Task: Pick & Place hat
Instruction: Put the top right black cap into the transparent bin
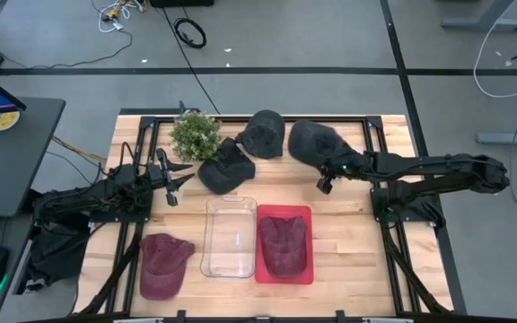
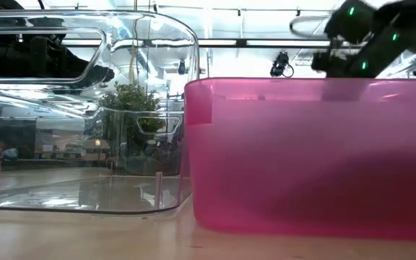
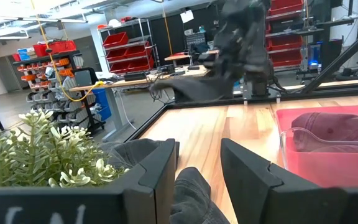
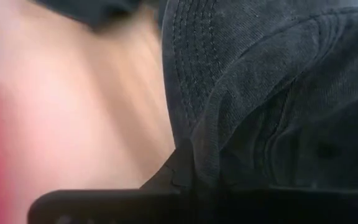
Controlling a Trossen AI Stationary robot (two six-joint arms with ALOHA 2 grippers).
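Three dark hats [image 1: 264,133], two maroon hats [image 1: 282,242], two bins [image 1: 230,238]

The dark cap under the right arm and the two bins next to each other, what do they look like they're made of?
The dark cap looks like washed cotton twill: matte, creased, with rows of stitching. The clear bin appears to be glossy hard plastic, see-through with bright reflections. The pink bin looks like translucent tinted plastic, smooth-walled and duller.

wooden table [image 1: 348,242] — hats [image 1: 227,167], bins [image 1: 229,238], plant [image 1: 194,135]
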